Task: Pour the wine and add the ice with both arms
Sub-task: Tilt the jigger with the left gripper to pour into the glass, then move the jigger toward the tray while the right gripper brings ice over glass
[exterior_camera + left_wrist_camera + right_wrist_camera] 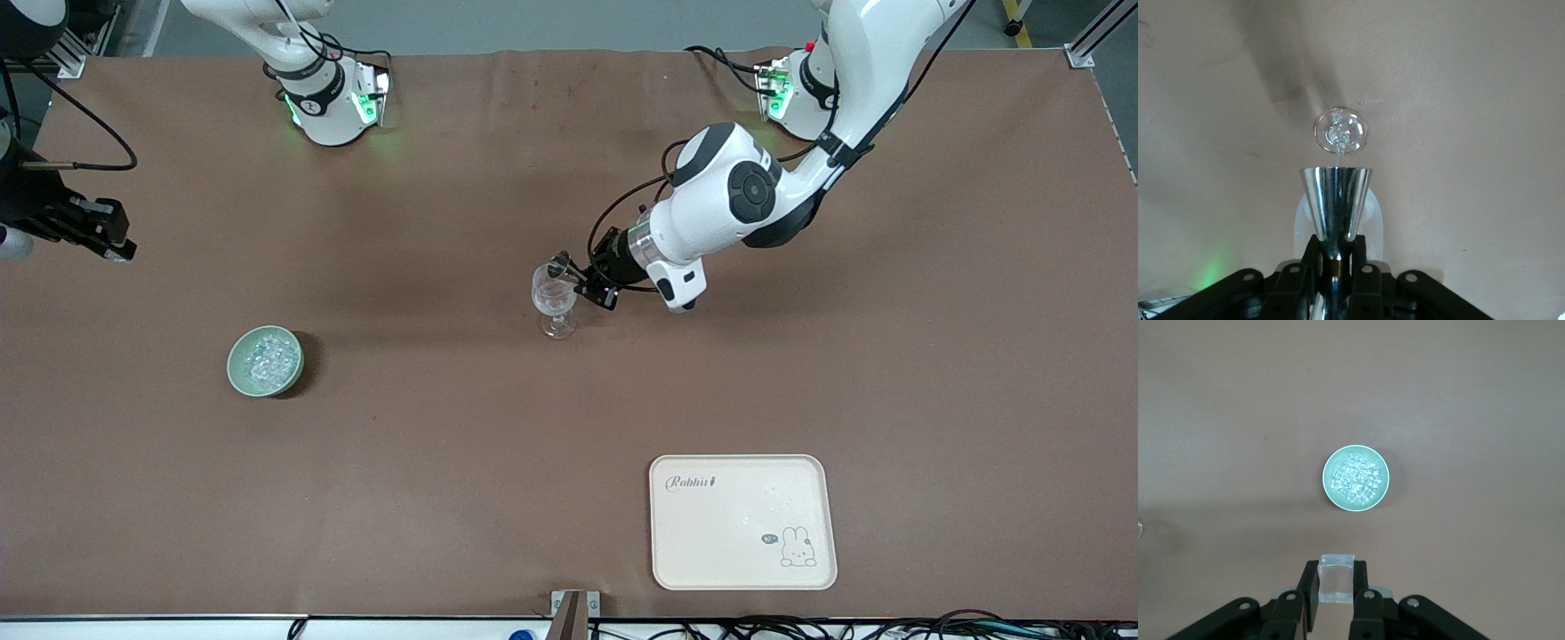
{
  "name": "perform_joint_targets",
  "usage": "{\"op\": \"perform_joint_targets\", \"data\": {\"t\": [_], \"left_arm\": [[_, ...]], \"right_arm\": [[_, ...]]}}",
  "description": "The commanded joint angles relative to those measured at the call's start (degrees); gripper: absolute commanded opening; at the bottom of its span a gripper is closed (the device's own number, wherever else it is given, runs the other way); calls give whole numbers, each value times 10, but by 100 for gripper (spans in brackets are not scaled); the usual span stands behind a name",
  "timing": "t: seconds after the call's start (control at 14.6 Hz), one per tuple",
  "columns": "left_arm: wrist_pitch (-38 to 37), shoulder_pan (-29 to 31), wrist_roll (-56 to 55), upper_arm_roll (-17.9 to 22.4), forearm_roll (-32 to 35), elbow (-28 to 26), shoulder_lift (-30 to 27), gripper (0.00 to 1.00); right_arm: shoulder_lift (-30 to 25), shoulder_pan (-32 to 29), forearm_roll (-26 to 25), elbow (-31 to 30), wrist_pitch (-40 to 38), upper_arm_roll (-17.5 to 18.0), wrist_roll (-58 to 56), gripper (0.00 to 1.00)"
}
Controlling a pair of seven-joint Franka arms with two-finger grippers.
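A clear stemmed glass (556, 307) stands upright mid-table. My left gripper (589, 286) is shut on a shiny metal jigger (561, 263), held tilted at the glass's rim. In the left wrist view the jigger's cone (1336, 199) sticks out of the gripper (1336, 252), with the glass (1341, 131) past its mouth. I cannot make out any wine. The ice (267, 356) is heaped in a green bowl (238, 373) toward the right arm's end. My right gripper (117, 249) is shut on a clear ice cube, high over the table's edge; its wrist view shows the gripper (1337, 579) above the bowl (1330, 485) of ice (1355, 479).
A cream tray (742, 569) with a rabbit drawing lies near the front edge, toward the left arm's end. The brown table cover (462, 462) is bare between the bowl, the glass and the tray. Cables run along the front edge.
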Motion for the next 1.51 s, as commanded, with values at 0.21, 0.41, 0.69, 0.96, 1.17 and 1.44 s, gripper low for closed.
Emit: {"op": "perform_joint_targets", "data": {"t": [0.21, 0.41, 0.69, 0.96, 1.17, 1.44], "left_arm": [[-30, -6, -16, 2, 25, 19, 7, 0], [-31, -2, -13, 1, 25, 36, 27, 0], [-31, 6, -6, -3, 7, 51, 47, 0], [-32, 34, 43, -9, -105, 67, 51, 0], [-49, 58, 119, -11, -188, 69, 50, 0], [-113, 114, 231, -11, -307, 93, 56, 0]], "right_arm": [[0, 1, -1, -4, 7, -1, -5, 6], [3, 0, -2, -4, 7, -1, -5, 6], [3, 1, -4, -4, 8, -1, -5, 7], [3, 1, -4, -3, 8, -1, -5, 7], [5, 5, -4, -3, 13, -1, 1, 7], [29, 58, -5, 3, 46, -1, 72, 6]]}}
